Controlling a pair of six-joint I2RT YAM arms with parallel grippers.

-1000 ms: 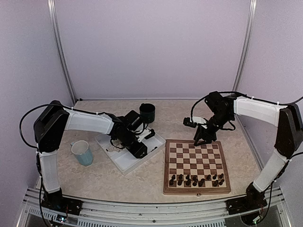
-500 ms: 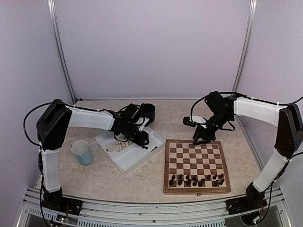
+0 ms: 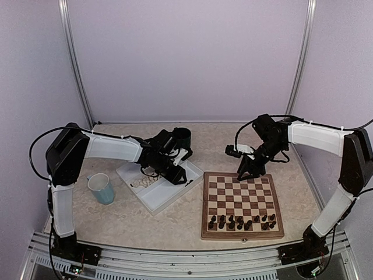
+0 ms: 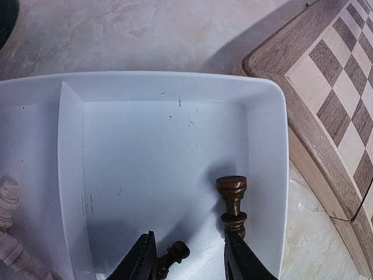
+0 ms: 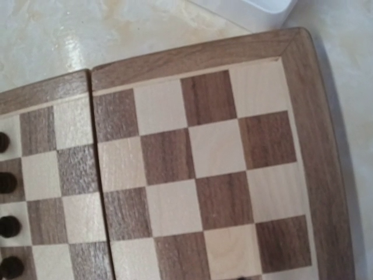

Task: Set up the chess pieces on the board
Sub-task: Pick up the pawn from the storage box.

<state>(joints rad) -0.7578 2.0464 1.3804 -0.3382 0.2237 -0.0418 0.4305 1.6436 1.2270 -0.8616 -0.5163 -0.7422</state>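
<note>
The board [image 3: 242, 235] lies at the right front, with several dark chess pieces [image 3: 242, 221] in its two near rows. My left gripper [image 3: 178, 173] hangs over the right compartment of the white tray [image 3: 157, 201]. In the left wrist view two dark pieces lie on the tray floor by my left gripper's open fingertips: a taller one [image 4: 232, 201] by the right finger and a small one [image 4: 175, 252] by the left. Pale pieces [image 4: 9, 198] lie in the tray's left compartment. My right gripper [image 3: 247, 170] hovers over the board's far edge [image 5: 204, 52]; its fingers are hidden.
A teal mug [image 3: 102, 188] stands left of the tray. A black cup [image 3: 182, 137] stands behind it. The tray's corner sits close to the board's far left corner [image 4: 303, 99]. Walls enclose the table on three sides.
My left gripper has pulled up and back from low in the tray's right compartment, and its jaws have narrowed. The right arm has not moved.
</note>
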